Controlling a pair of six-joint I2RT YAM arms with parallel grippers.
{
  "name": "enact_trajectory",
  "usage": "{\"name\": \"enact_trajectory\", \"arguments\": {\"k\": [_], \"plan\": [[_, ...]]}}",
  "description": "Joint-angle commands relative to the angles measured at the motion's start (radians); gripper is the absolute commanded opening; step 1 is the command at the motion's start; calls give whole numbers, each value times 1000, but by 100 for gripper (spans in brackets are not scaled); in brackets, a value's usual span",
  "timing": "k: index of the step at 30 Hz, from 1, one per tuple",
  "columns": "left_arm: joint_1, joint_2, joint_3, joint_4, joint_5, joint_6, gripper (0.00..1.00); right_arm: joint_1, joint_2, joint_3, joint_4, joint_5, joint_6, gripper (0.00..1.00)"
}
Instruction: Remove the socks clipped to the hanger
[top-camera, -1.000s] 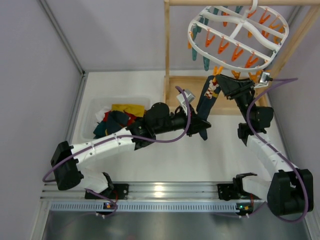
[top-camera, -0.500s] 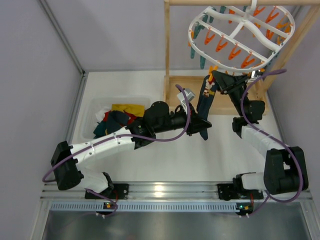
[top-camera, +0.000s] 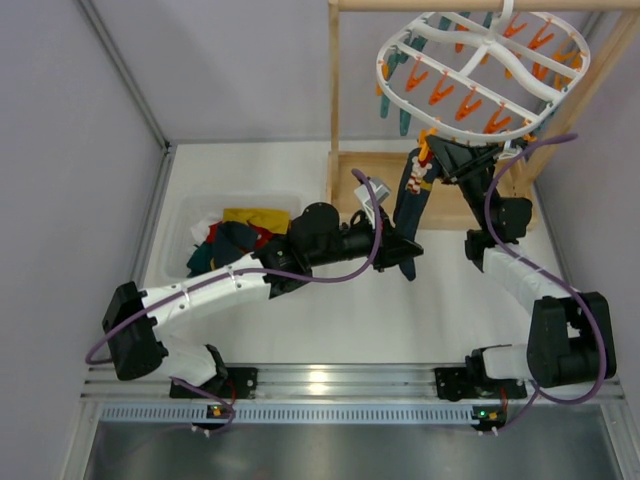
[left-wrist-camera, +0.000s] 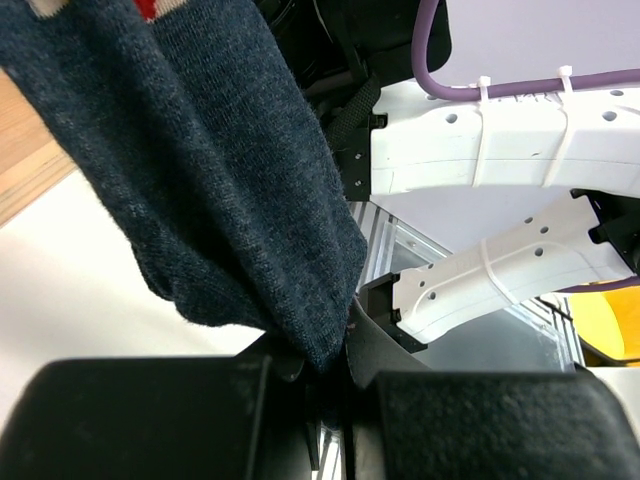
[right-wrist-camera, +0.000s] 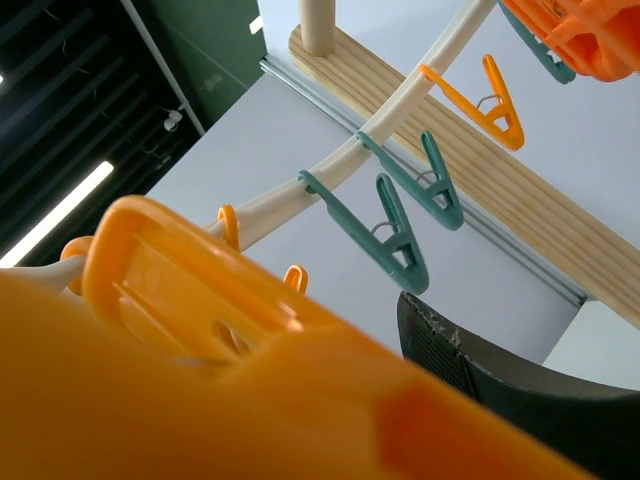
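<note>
Left tool pinches the one sock still clipped, upper centre, while right tool meets its clip, grip unclear.

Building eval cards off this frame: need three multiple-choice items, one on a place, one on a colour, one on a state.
1. Where is the top of the patterned sock?
A) in the bin
B) clipped at the rim of the hanger
C) flat on the table

2. The hanger's clips are:
A) orange and teal
B) all white
C) red and black

3. The jaws of the left gripper are:
A) wide open
B) shut on the sock's lower end
C) shut on a clip

Key: 1B, the top view shows it hanging from an orange clip. 2A, both colours show in the right wrist view. 3B, the left wrist view shows fabric pinched between them.
</note>
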Motion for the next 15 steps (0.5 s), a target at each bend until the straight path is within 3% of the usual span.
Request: {"name": "enact_trajectory", "arguments": {"k": [1,15], "plan": [[-5,8,22,21,17,-20,0,14,11,51,420,16,35,67],[13,-4,-12,21,-43,-33,0,28,-67,67,420,-9,24,59]]}}
